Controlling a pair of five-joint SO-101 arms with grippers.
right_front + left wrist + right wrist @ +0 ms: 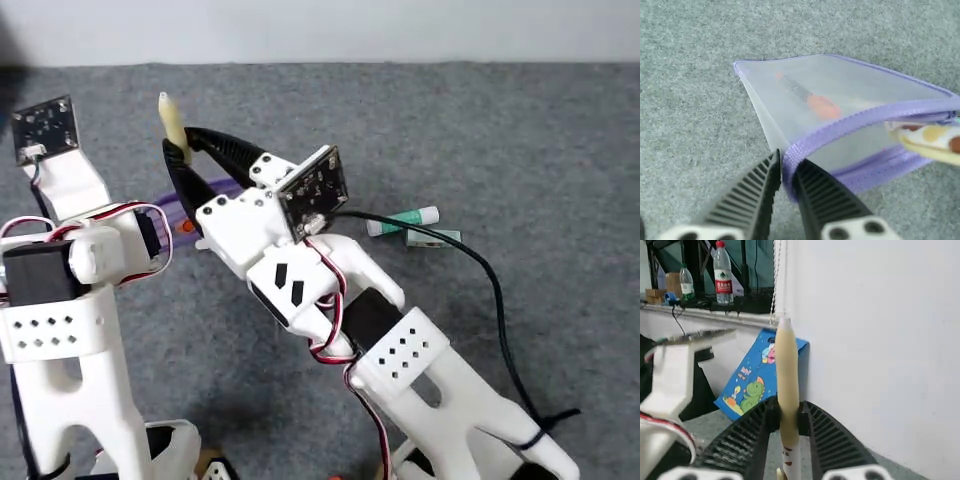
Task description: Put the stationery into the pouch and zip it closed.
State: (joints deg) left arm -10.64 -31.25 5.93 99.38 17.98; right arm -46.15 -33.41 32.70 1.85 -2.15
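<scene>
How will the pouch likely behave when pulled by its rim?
Probably floppy: the pouch is thin translucent film, and the left pincer grips its purple zipper edge, so it may sag. Likely light, with an orange item visible inside.

Light: bright, even, diffuse, from above.
Shadows: soft and faint on the mat point(540, 140), darkest under the arms point(60, 340).
Arms' white shells: bright, near washed out.
Pouch point(840, 95): dull sheen, weak shadow along one side.
Wall point(880, 340): flat, evenly lit; shelf area point(700, 285) with bottles point(722, 272) beside it dim.
High view's upper left corner: dark smudge.
</scene>
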